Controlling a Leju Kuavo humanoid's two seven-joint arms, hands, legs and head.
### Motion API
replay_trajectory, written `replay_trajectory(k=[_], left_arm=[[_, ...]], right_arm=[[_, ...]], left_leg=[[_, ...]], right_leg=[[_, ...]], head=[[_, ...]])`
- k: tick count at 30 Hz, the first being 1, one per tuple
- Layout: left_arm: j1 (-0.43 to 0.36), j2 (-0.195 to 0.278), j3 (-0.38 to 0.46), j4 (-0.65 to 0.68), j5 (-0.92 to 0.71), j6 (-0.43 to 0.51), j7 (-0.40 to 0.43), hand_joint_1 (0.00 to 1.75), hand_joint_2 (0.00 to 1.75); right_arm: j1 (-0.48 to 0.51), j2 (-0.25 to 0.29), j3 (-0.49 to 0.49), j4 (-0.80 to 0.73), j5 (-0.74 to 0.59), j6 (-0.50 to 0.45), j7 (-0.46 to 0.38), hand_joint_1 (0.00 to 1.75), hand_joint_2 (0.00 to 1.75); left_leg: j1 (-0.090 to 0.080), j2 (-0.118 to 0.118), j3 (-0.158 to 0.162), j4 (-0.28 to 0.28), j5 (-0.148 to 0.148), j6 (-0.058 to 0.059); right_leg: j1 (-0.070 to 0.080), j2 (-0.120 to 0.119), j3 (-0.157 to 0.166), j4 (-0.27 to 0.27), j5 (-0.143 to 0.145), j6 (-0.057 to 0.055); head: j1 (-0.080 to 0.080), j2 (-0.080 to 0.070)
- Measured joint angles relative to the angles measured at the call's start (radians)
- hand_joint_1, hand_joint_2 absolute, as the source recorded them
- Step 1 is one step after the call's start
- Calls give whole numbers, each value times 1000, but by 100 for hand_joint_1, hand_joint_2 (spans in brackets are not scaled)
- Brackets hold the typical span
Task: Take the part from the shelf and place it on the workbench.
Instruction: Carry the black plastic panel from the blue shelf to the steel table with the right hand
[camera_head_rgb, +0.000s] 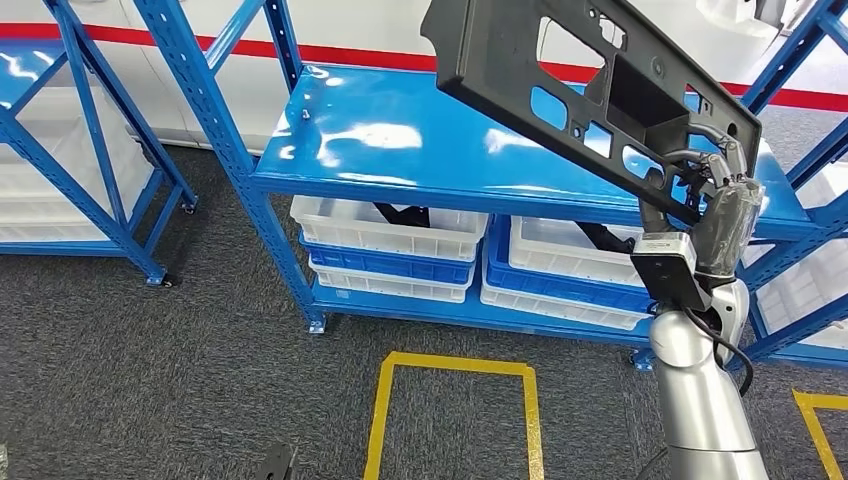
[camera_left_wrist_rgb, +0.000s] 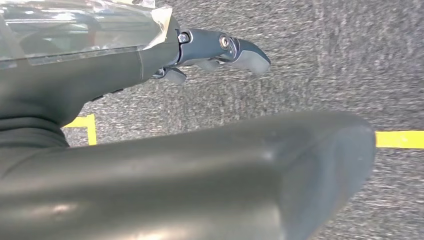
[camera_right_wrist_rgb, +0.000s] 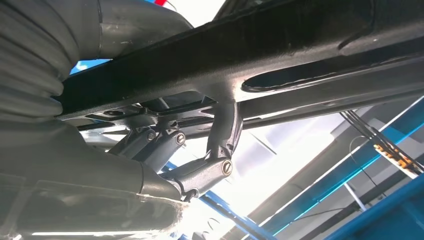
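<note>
A long black plastic part (camera_head_rgb: 580, 90) with several cut-outs hangs tilted in the air above the blue shelf (camera_head_rgb: 400, 140). My right hand (camera_head_rgb: 715, 190) grips its lower right end, fingers hooked through the frame. In the right wrist view the part (camera_right_wrist_rgb: 280, 55) runs across the picture with my right hand's fingers (camera_right_wrist_rgb: 220, 145) curled around a bar of it. My left hand (camera_left_wrist_rgb: 220, 50) hangs over the grey carpet, thumb and fingers apart, holding nothing.
White and blue bins (camera_head_rgb: 390, 245) stand on the lower shelf level, some with black parts inside. Another blue rack (camera_head_rgb: 90, 150) is at the left, a third (camera_head_rgb: 810, 260) at the right. Yellow tape (camera_head_rgb: 455, 400) marks a rectangle on the grey carpet.
</note>
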Motion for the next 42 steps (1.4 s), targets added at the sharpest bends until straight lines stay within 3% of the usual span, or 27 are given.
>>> replay_trajectory(k=[2, 4, 5, 7, 8, 9, 11, 12, 13, 14, 15, 17, 18, 20, 23, 25, 27, 28, 29, 30, 31, 32, 33, 35, 38, 40, 42], left_arm=[[0, 0, 0, 0, 0, -2, 0, 0, 0], [-1, 0, 0, -1, 0, -4, 0, 0, 0], [-1, 1, 0, -1, 2, -5, 0, 0, 0], [0, 2, 0, -1, 7, -5, -2, 0, 0], [1, 3, 0, -1, 11, -4, -3, 0, 0], [2, 4, 1, -1, 15, -4, -5, 0, 0], [3, 6, 1, -1, 20, -2, -10, 0, 0], [4, 7, 1, -1, 21, -1, -12, 0, 0], [5, 7, 2, -1, 22, -1, -13, 0, 0], [6, 8, 2, -1, 22, -1, -14, 0, 0], [7, 8, 3, -1, 22, -1, -14, 0, 0], [6, 8, 4, -1, 22, -2, -15, 0, 0], [5, 9, 4, -1, 22, -2, -16, 0, 0], [4, 9, 4, -1, 23, -3, -16, 0, 0], [4, 11, 4, -1, 25, -4, -16, 0, 0], [3, 11, 5, -1, 26, -5, -16, 0, 0], [3, 11, 5, -1, 26, -8, -17, 0, 0], [3, 11, 5, -1, 26, -10, -17, 0, 0], [3, 11, 5, -1, 26, -11, -17, 0, 0], [3, 11, 5, -1, 26, -12, -17, 0, 0], [3, 11, 5, -1, 26, -12, -16, 0, 0], [3, 11, 5, -1, 26, -13, -16, 0, 0], [3, 11, 5, -1, 26, -14, -16, 0, 0], [2, 12, 5, -1, 26, -14, -16, 0, 0], [4, 13, 5, -1, 26, -14, -15, 0, 0], [5, 14, 5, -1, 26, -14, -14, 0, 0], [5, 14, 5, -1, 26, -14, -14, 0, 0]], right_arm=[[-1, 0, 0, 1, 3, -4, 0, 175, 175], [-2, 1, -1, 2, 4, -8, 0, 175, 175], [-2, 2, -1, 4, 2, -8, -2, 175, 175], [-7, 3, -1, 14, -7, -6, -9, 175, 175], [-12, 4, -1, 21, -13, -2, -13, 175, 175], [-19, 6, -1, 28, -18, 0, -16, 175, 175], [-34, 9, 0, 42, -27, 4, -22, 175, 175], [-39, 10, 0, 49, -30, 5, -24, 175, 175], [-43, 11, 0, 55, -32, 5, -27, 175, 175], [-46, 12, 0, 61, -33, 6, -28, 175, 175], [-47, 13, 1, 66, -34, 6, -29, 175, 175], [-50, 15, 1, 73, -35, 6, -29, 175, 175], [-52, 15, 1, 76, -36, 6, -30, 175, 175], [-56, 16, 1, 80, -38, 4, -32, 175, 175], [-58, 18, 2, 87, -40, 3, -35, 175, 175], [-58, 17, 3, 90, -40, 3, -35, 175, 175], [-58, 17, 4, 94, -41, 3, -36, 175, 175], [-57, 18, 4, 96, -41, 3, -36, 175, 175], [-57, 18, 4, 98, -41, 3, -36, 175, 175], [-56, 18, 5, 100, -41, 3, -36, 175, 175], [-56, 19, 5, 101, -41, 2, -36, 175, 175], [-56, 19, 6, 102, -41, 2, -36, 175, 175], [-56, 20, 6, 102, -41, 1, -36, 175, 175], [-56, 22, 6, 102, -41, -2, -37, 175, 175], [-52, 24, 6, 105, -41, -4, -38, 175, 175], [-52, 26, 6, 107, -41, -5, -38, 175, 175], [-53, 28, 6, 107, -41, -5, -38, 175, 175]], left_leg=[[2, 0, -23, 6, 16, -10], [-1, 0, -38, 14, 31, -22], [-3, -1, -43, 15, 39, -27], [-4, -1, -51, 16, 49, -34], [-2, -3, -59, 27, 36, -39], [0, -4, -72, 54, 5, -44], [3, -5, -109, 168, -90, -53], [4, -5, -127, 238, -129, -56], [4, -5, -136, 293, -148, -57], [4, -5, -130, 316, -145, -56], [4, -6, -105, 303, -126, -53], [3, -8, -13, 184, -86, -42], [2, -10, 35, 115, -79, -37], [-4, -13, 83, 35, -84, -28], [-8, -10, 79, 8, -66, -12], [-4, -6, 64, -4, -44, 2], [-6, -4, 41, -4, -25, 8], [-6, -3, 29, -4, -16, 8], [-6, -2, 17, -3, -7, 6], [-5, -2, 5, -2, 2, 4], [-4, -2, -6, 0, 10, 0], [-3, -2, -16, 3, 17, -5], [-3, -2, -26, 9, 23, -10], [-6, -3, -41, 16, 37, -21], [-7, -5, -55, 22, 49, -33], [-2, -7, -79, 77, -12, -44], [2, -7, -115, 202, -111, -53]], right_leg=[[-4, 0, 100, -135, 32, 19], [0, 3, 175, -252, 28, 13], [5, 5, 187, -274, 21, 5], [2, 5, 174, -273, 28, -13], [-2, 4, 165, -271, 35, -24], [-7, 3, 155, -271, 44, -36], [-6, 2, 135, -270, 63, -54], [-4, 1, 124, -270, 71, -58], [-1, 0, 113, -269, 80, -60], [2, 0, 103, -268, 87, -59], [3, 0, 93, -266, 94, -58], [5, 0, 79, -263, 104, -52], [7, 0, 74, -262, 109, -48], [8, -1, 68, -262, 121, -34], [7, -2, 50, -258, 127, -15], [9, -1, 18, -195, 75, -21], [9, 0, -22, -67, -1, -30], [9, 0, -34, -9, -23, -28], [8, 0, -32, 20, -27, -20], [6, 0, -14, 14, -15, -9], [3, 0, 22, -29, 7, 3], [0, 0, 71, -98, 25, 13], [0, 1, 121, -173, 33, 15], [4, 3, 176, -265, 27, 7], [3, 2, 164, -269, 35, -17], [-3, 0, 144, -267, 52, -40], [-1, -1, 122, -265, 72, -58]], head=[[1, 0], [0, 0], [-1, 0], [-2, 0], [-4, 0], [-5, 0], [-9, 0], [-10, 0], [-10, 0], [-10, 0], [-10, 0], [-10, 0], [-10, 0], [-8, 0], [-7, 0], [-3, 0], [0, 0], [0, 0], [1, 0], [1, 0], [1, 0], [1, 0], [1, 0], [1, 0], [-1, 0], [-4, 0], [-7, 0]])
